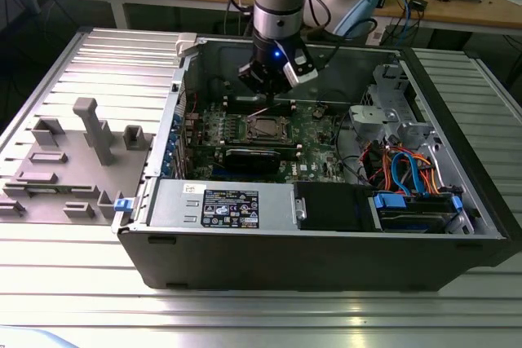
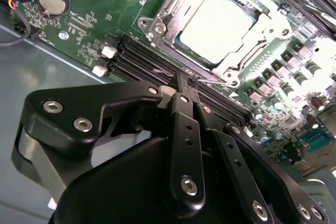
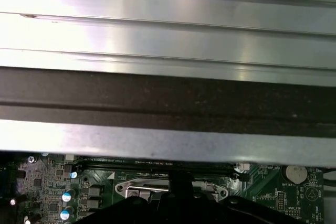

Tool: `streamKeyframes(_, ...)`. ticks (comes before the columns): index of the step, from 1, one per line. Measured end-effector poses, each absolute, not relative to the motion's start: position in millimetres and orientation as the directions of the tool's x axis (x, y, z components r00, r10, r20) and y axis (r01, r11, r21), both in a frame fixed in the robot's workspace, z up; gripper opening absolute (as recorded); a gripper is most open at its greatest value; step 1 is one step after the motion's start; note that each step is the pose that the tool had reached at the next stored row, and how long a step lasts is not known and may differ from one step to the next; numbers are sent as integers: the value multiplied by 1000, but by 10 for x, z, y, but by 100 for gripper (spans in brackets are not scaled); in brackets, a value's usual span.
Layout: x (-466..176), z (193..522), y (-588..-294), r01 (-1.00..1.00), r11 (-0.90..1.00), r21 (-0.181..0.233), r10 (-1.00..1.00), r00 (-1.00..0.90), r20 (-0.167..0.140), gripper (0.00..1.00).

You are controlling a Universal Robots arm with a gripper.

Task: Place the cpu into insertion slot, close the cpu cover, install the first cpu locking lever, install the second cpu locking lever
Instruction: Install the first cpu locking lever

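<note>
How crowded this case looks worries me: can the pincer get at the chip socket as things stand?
Probably yes: the pincer hangs over the board right beside the socket, the case is open, and nothing stands between them.

My claw [image 1: 263, 102] hangs inside the open computer case [image 1: 326, 258], over the motherboard [image 1: 314, 132] and just beyond the insertion slot [image 1: 267, 128] in the exterior view. In the second wrist view the cpu [image 2: 215, 24] lies in that slot with the cpu cover [image 2: 265, 27] down around it, and memory slots [image 2: 139, 59] run between socket and claw. A power supply [image 1: 228, 205] sits against the case's near wall. A fixture plate [image 1: 73, 160] lies outside, on the exterior view's left.
</note>
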State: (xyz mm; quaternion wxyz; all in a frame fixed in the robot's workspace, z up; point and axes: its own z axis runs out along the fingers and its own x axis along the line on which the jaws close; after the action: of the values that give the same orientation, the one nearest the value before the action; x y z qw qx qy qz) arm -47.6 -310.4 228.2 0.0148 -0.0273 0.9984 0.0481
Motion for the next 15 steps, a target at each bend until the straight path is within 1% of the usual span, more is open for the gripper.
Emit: streamKeyframes(15, -403, 2206, -3104, -28, 995, 95, -26, -999, -29, 11)
